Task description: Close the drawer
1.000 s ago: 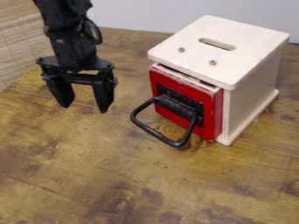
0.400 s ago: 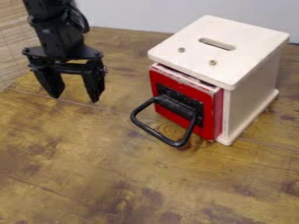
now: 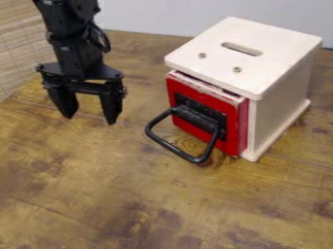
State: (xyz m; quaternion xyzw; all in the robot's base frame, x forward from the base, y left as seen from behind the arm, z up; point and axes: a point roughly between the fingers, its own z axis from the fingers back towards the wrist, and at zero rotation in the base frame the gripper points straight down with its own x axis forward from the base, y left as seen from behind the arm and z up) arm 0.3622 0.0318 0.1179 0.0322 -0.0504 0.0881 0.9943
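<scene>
One red drawer front (image 3: 232, 112) with dark slotted centre, set in a cream-white cube box (image 3: 279, 92), right of the view on a wood-grained counter (image 3: 124, 199); standing slightly proud of the box, so apparently a little open. One large black loop handle (image 3: 192, 159), projecting from the drawer front towards the near left. One black tool (image 3: 88, 119), left of the view, above the counter, its two fingers spread with a gap between them, nothing held; well apart from the handle. Step in hand, by judgement: the approach, contact with the drawer yet to be made. Next move, by judgement: a shift across to the near side of the handle, tool lowered to its level, then a steady push towards the box, square to the front, lest the box slide or turn
</scene>
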